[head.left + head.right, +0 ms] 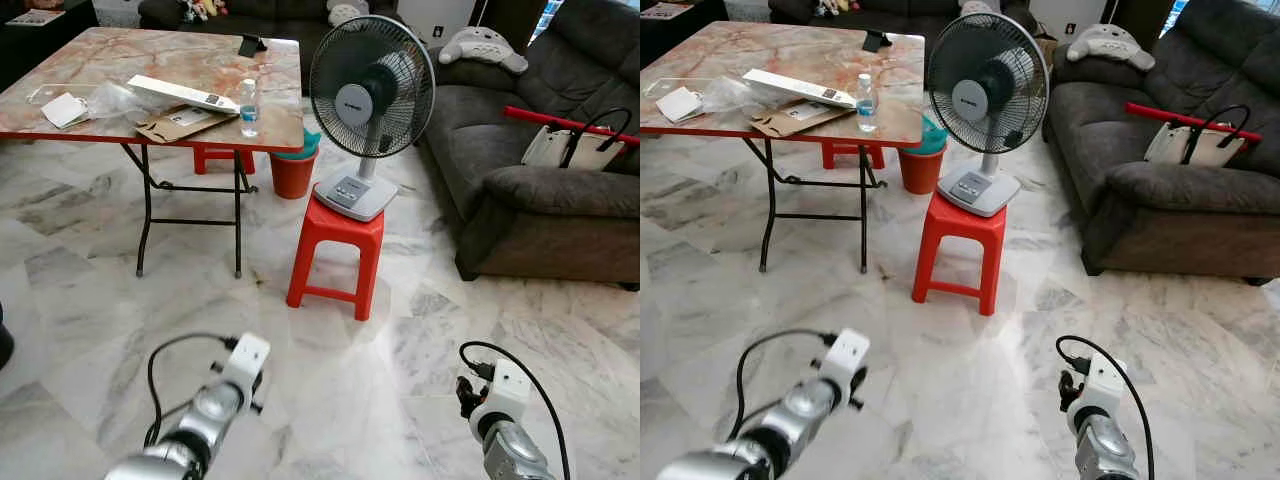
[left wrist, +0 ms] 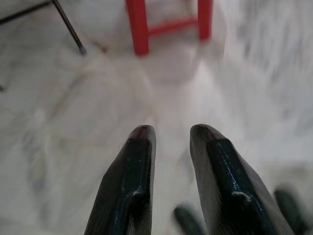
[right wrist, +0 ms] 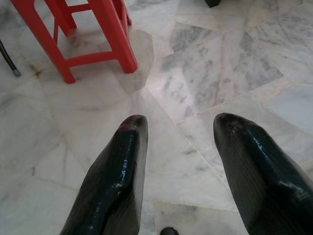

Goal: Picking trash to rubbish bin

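We stand on the marble floor [image 1: 90, 300] facing the folding counter [image 1: 150, 60], with the red stool [image 1: 335, 255] as our landmark just ahead. Both arms are low in front of us. The left tool [image 2: 168, 134] has its two fingers parted by a narrow gap with nothing between them, pointing at bare floor short of the stool. The right tool [image 3: 178, 125] is spread wider, also empty, over the tiles beside the stool's legs.

The trash lies up on the counter, behind and to the left of the stool: a small water bottle [image 1: 248, 107] upright near the counter's front edge, a flattened brown cardboard piece [image 1: 180, 124] next to it, and crumpled clear plastic wrap [image 1: 105, 100] further left. The bin looks to be the orange bucket [image 1: 293, 172] under the counter's corner, just behind the stool and its fan [image 1: 368, 100].

We judge the bottle light, smooth and a little slippery; it should be taken across its middle, gently enough not to crush it. The cardboard is stiff and thin, best pinched at an overhanging edge. The wrap is soft and weightless, so any bunched fold will do.
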Controlling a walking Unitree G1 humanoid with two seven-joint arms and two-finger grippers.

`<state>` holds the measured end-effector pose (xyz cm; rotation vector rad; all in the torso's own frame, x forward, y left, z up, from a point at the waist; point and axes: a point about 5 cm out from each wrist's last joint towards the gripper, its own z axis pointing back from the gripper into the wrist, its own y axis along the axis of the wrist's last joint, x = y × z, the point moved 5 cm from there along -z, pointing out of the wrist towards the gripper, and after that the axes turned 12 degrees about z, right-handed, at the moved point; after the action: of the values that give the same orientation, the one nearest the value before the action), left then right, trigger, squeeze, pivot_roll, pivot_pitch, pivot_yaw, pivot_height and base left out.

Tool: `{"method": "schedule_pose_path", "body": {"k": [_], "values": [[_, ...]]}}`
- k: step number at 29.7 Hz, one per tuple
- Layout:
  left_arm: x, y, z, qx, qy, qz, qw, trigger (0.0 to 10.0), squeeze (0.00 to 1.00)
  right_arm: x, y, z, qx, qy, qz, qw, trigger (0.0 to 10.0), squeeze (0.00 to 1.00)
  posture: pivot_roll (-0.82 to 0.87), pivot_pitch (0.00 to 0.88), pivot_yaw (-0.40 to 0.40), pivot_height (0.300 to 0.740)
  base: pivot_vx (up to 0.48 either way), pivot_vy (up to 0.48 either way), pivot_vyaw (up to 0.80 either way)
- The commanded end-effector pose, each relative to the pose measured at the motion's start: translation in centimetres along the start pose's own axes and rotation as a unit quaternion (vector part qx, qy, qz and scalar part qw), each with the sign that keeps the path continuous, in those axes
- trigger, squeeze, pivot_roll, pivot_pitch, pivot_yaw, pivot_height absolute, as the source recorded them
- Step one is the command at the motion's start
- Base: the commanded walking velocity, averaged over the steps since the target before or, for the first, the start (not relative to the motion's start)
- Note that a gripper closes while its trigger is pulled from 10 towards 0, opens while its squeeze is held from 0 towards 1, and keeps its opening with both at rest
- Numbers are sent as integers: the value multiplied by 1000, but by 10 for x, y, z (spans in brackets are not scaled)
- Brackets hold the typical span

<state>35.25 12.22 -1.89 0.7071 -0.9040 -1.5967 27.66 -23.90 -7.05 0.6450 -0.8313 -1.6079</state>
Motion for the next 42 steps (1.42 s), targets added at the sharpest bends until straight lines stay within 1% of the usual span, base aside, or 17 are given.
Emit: {"method": "schedule_pose_path", "body": {"k": [1,3,5,7,9,11,12,13,14,16,18,23,25,28,33,35,42], "values": [[2,5,-2,4,2,43,999,10000,0,6,-1,1,-2,-7,-4,1000,10000,0,-13,3,-104,740,0,0,0],[3,6,-3,4,6,89,996,10000,0,6,-2,1,-2,-7,-5,1000,10000,0,-15,4,-103,740,0,0,0],[5,3,-2,-2,4,97,995,10000,0,6,-2,1,-2,-7,-6,1000,10000,0,-18,3,-100,740,0,0,0],[10,-12,0,-20,-2,102,995,10000,0,5,-2,1,-3,-6,-7,1000,10000,0,-18,3,-100,740,0,0,0],[11,-13,0,-22,-2,103,994,10000,0,5,-2,1,-3,-6,-7,1000,10000,0,-18,3,-100,740,0,0,0],[13,-50,9,-63,0,111,992,10000,0,3,-4,1,-3,-1,-12,1000,10000,0,-27,5,-93,740,0,0,0],[10,-77,19,-91,11,126,988,10000,0,2,-5,2,-3,1,-14,1000,10000,0,-27,7,-92,740,0,0,0],[2,-92,26,-104,27,151,983,10000,0,2,-5,2,-3,0,-17,1000,10000,0,-25,7,-92,740,0,0,0],[2,-92,26,-104,27,151,983,10000,0,2,-5,2,-3,0,-17,1000,10000,0,-25,7,-92,740,0,0,0],[-7,-103,32,-110,43,172,978,10000,0,2,-5,2,-3,0,-20,1000,10000,0,-21,8,-91,740,0,0,0],[-18,-114,39,-114,65,175,976,10000,0,1,-7,2,-5,2,-21,1000,10000,0,-10,12,-96,740,0,0,0],[-36,-122,48,-101,107,159,976,10000,0,-1,-10,3,-9,2,-21,1000,10000,0,-12,15,-94,740,0,0,0],[-41,-121,49,-95,122,141,978,10000,0,-1,-10,3,-10,3,-22,1000,10000,0,-12,15,-95,740,0,0,0],[-48,-116,49,-78,144,143,976,10000,0,-1,-14,4,-14,3,-19,1000,10000,0,-22,10,-95,740,0,0,0],[-50,-112,48,-73,149,145,976,10000,0,-1,-14,4,-12,5,-13,1000,10000,0,-19,5,-93,740,0,0,0],[-50,-112,48,-74,145,133,978,10000,0,0,-14,5,-12,4,-15,1000,10000,0,-19,0,-90,740,0,0,656],[-49,-114,49,-74,148,134,977,10000,0,5,-18,6,-17,-7,-18,1000,10000,0,-20,0,-86,740,0,0,800]]}}
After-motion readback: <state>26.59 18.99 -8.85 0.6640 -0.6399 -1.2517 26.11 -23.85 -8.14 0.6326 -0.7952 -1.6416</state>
